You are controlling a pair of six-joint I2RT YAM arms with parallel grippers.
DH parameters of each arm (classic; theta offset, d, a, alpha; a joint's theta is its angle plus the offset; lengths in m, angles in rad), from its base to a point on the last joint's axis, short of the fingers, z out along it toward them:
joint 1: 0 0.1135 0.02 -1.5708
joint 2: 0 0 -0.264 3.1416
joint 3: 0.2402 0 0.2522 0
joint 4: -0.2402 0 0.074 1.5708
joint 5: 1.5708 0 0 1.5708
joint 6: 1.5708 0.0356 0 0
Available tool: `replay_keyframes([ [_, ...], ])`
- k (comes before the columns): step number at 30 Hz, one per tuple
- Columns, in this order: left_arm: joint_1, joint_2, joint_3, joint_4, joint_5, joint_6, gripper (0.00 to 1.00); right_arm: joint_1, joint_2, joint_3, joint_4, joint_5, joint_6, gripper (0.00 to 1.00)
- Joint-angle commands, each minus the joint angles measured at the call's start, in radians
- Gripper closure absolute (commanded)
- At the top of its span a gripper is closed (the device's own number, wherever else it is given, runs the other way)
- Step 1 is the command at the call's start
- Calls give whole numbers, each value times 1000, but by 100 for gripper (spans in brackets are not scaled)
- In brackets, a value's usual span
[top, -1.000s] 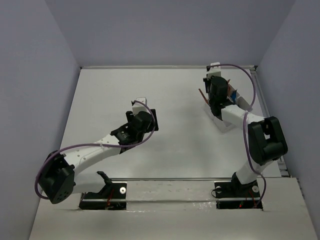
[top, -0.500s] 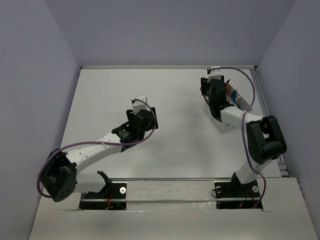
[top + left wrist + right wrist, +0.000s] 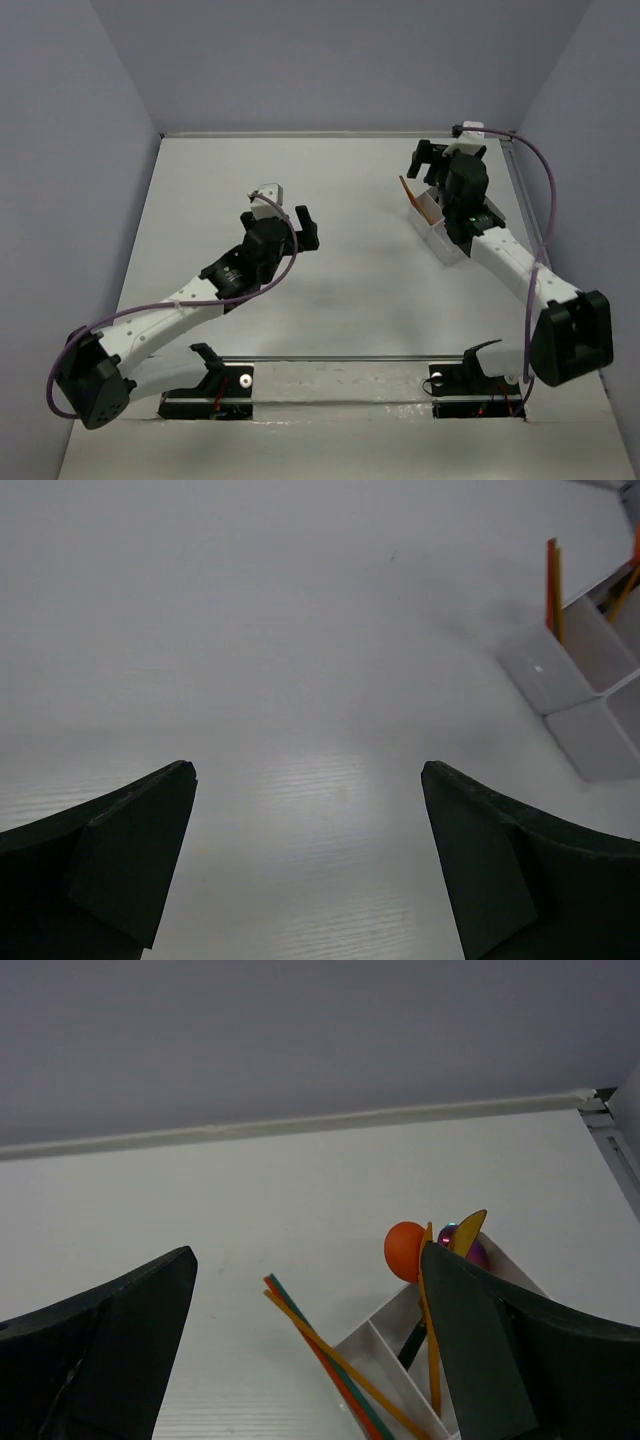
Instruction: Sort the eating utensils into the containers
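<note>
Judging sorting done, I see utensils (image 3: 405, 1250) inside the divided box (image 3: 560, 675), none beside it, left gripper (image 3: 307, 775) and right gripper (image 3: 305, 1260) gaping empty.

left arm (image 3: 170, 315): stretched forward | left fingers (image 3: 120, 850): wide apart | right arm (image 3: 505, 255): stretched forward | right fingers (image 3: 110, 1340): wide apart

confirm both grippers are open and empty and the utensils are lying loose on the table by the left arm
Not loose by the left arm: the utensils stand in the divided box by the right gripper, as the right wrist view shows. It and the left gripper are indeed open and empty.
</note>
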Motion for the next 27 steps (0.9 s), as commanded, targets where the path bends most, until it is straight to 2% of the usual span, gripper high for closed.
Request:
replay_keyframes([
  [1,2,-138,-21,115,82,35,1,-4,-265,-49,-109,-115,236,0],
  [2,2,-179,-24,128,107,35,1,-4,-361,-60,-132,-137,261,0],
  [6,2,-246,-9,131,191,32,1,-4,-564,-100,-221,-267,392,0],
  [9,2,-271,42,88,231,18,1,-4,-675,-109,-300,-370,445,0],
  [13,2,-319,115,51,292,16,1,-4,-784,-110,-371,-405,471,0],
  [21,2,-495,189,60,365,36,1,-4,-887,-69,-466,-425,463,0],
  [27,2,-512,252,36,417,16,1,-4,-924,-57,-468,-418,460,0],
])
